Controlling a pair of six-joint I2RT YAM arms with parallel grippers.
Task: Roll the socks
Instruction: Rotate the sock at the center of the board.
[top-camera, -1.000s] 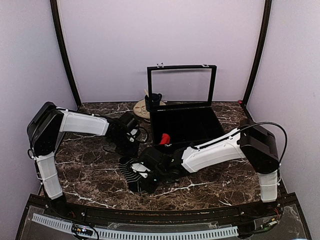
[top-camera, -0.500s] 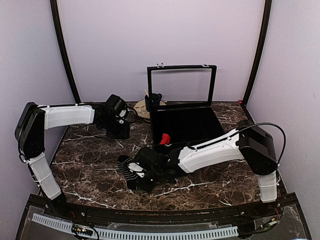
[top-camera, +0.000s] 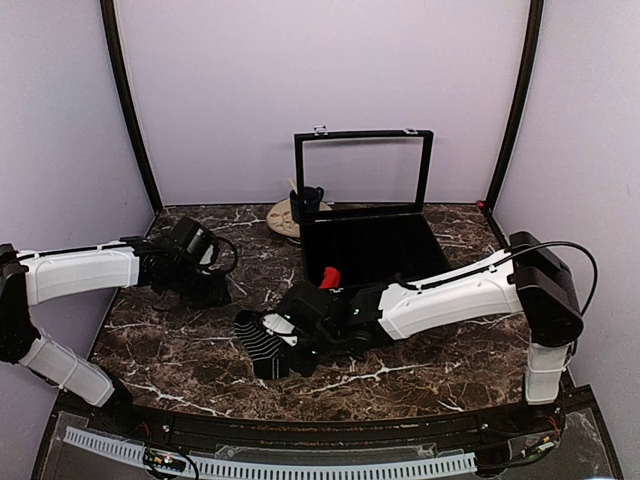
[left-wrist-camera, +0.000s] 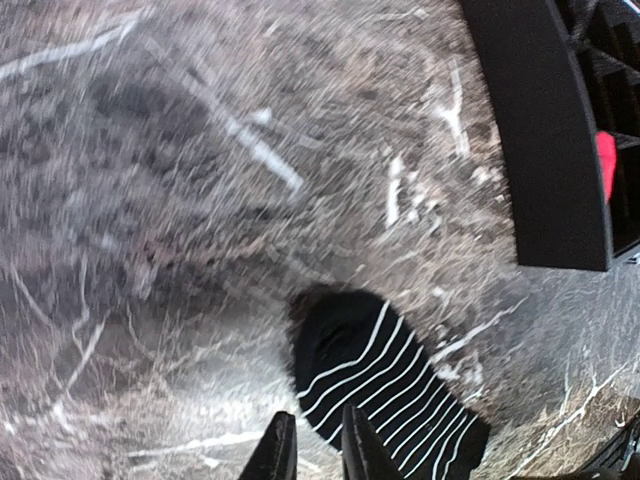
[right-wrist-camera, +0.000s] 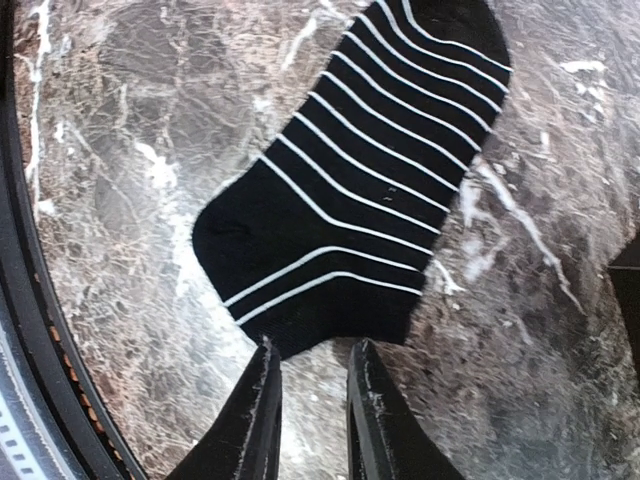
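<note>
A black, white-striped sock (top-camera: 262, 345) lies flat on the desk (top-camera: 180, 340), its near end just ahead of the right fingers (right-wrist-camera: 270, 375), which are slightly spread and empty. The left fingers (left-wrist-camera: 284, 435), cut off, are narrowly parted and empty. A red sock (top-camera: 330, 275) barely shows in the box (top-camera: 375, 250).

You've got a dark brown marble-pattern tabletop (top-camera: 170, 345) with white veins. Flat on it at front centre is one black ankle sock with thin white stripes (top-camera: 262, 342), spread out on a diagonal and not rolled. Behind it and to the right, a shallow black compartment box (top-camera: 308, 255) sits on the slab, well apart from the sock, with its framed lid upright at the back. Just left of the box, near the far edge, lies a round tan disc (top-camera: 282, 220). A dark blue mug (top-camera: 307, 203) stands at it; you can't tell whether it's on the disc or beside it.
</note>
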